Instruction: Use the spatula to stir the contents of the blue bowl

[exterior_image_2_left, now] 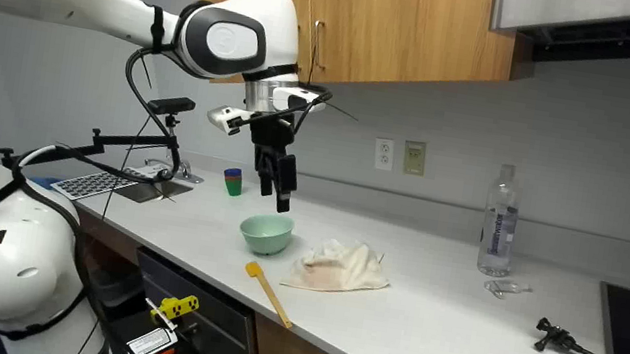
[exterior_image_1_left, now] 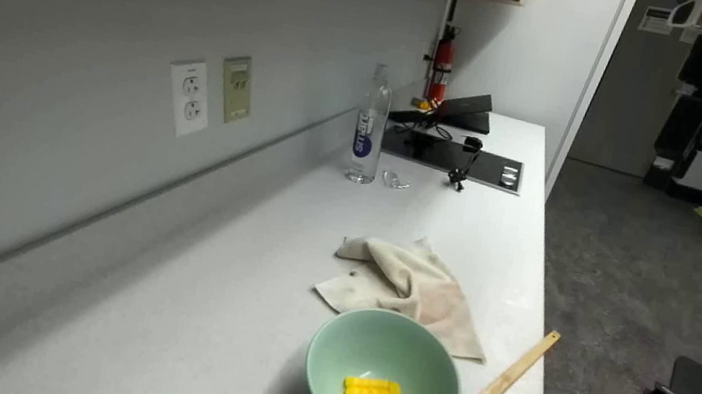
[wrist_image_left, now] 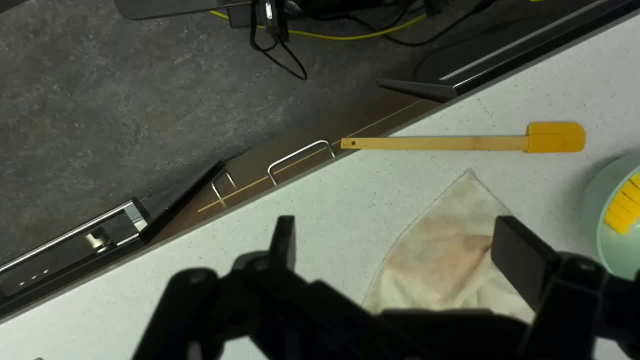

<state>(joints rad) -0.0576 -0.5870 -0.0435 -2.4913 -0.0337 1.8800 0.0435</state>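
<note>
The gripper [exterior_image_2_left: 274,197] hangs over the counter [wrist_image_left: 330,215] with its fingers [wrist_image_left: 522,260] well apart, and past their tips in the wrist view the spatula [wrist_image_left: 462,143] lies flat on it. Its long axis runs roughly parallel to the line from one fingertip to the other, the orange head [wrist_image_left: 555,136] pointing toward the side of the finger nearer the bowl [wrist_image_left: 620,250], the handle [wrist_image_left: 425,143] reaching the opposite way to the counter's edge. The bowl, yellow pieces [wrist_image_left: 622,206] inside, sits beyond that finger; the cloth [wrist_image_left: 442,260] shows between both.
</note>
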